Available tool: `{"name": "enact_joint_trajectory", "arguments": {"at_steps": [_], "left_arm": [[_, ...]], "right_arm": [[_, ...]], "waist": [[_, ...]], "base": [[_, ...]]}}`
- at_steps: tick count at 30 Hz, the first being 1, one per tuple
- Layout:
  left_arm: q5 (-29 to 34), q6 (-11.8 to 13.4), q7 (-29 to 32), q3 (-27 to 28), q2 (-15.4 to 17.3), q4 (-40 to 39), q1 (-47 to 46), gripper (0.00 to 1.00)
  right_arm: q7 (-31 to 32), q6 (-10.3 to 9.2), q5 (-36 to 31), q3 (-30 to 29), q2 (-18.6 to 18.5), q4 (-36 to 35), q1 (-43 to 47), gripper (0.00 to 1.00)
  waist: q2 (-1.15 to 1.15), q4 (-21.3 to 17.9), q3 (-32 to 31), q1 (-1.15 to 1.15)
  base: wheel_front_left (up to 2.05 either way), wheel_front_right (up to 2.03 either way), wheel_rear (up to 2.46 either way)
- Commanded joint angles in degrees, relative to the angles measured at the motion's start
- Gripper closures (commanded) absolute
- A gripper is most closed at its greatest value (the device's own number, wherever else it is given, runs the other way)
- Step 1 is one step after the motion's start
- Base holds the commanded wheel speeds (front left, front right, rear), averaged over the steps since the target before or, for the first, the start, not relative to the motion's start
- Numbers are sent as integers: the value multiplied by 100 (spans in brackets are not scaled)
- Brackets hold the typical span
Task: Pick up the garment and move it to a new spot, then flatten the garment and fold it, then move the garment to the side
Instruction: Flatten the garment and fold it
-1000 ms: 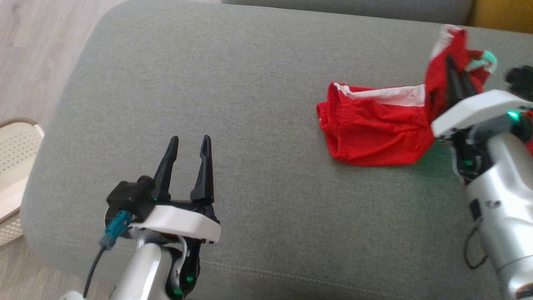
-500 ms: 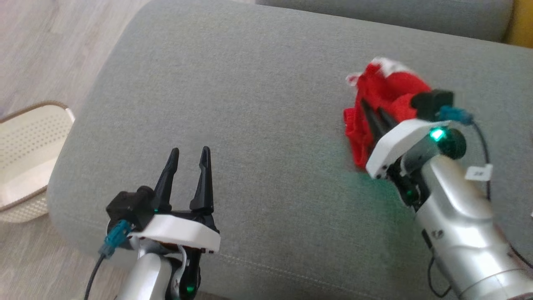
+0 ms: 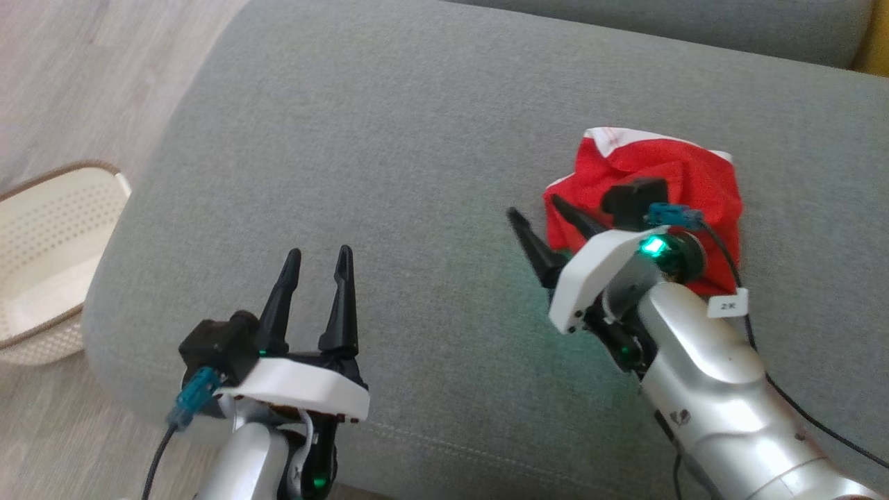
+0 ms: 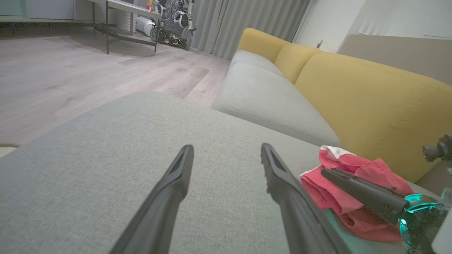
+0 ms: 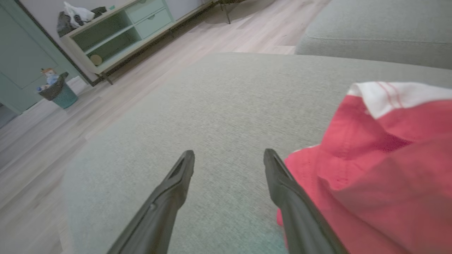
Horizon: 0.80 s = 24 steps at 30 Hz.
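At the far left edge of the head view, a cream perforated plastic basket with a brown rim (image 3: 55, 222) is sitting on the pale wooden floor (image 3: 83, 62). It is just beside the big grey fabric sofa cushion (image 3: 389, 125) that is taking up most of the frame.

At the lower left, the left fingers (image 3: 340, 298), two long dark tapered prongs, are pointing up the frame over the cushion's near edge. They are standing apart with nothing between them. The left wrist view is showing them (image 4: 173, 190) spread over bare grey fabric.

Right of centre, the right fingers (image 3: 535, 246) are pointing toward the upper left, likewise parted and gripping nothing. In the right wrist view one finger (image 5: 173, 190) is lying over bare cushion. The other is resting right against the left edge of the cloth.

That cloth, a crumpled red fabric garment with white trim (image 3: 667, 167), is lying in a heap on the cushion at the right of the frame, partly covered by the right wrist's white and silver housing. In the right wrist view the garment (image 5: 370, 169) is bunching up at the lower right. In the left wrist view it (image 4: 353, 173) is sitting at the lower right, with a mustard-yellow sofa backrest (image 4: 353, 98) rising behind it.
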Motion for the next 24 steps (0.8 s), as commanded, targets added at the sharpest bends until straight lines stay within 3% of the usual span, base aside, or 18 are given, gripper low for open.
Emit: {"name": "enact_joint_trajectory", "arguments": {"at_steps": [1,6,11,19,24], "left_arm": [[12,5,-69,198,17,-151,-102,0],[59,-43,-69,314,17,-153,-104,0],[66,-98,-69,475,17,-231,-134,0],[21,-172,-69,671,17,-458,-217,0],[41,-191,-69,763,17,-540,-237,0]], "right_arm": [[20,-5,128,218,135,-329,-8,0],[-27,-5,320,302,84,-742,-94,0],[-253,-5,101,70,-368,-1167,-154,0],[-789,-5,-304,-788,-1095,-1732,353,0],[-1215,-5,-611,-1468,-1313,-1953,932,0]], "waist": [[0,-92,-53,0],[0,-387,-198,0],[0,-767,-324,0],[0,-1305,-384,0],[0,-1526,-371,0]], "base": [[0,0,0],[0,0,0],[0,0,0],[0,0,0],[0,0,0]]}}
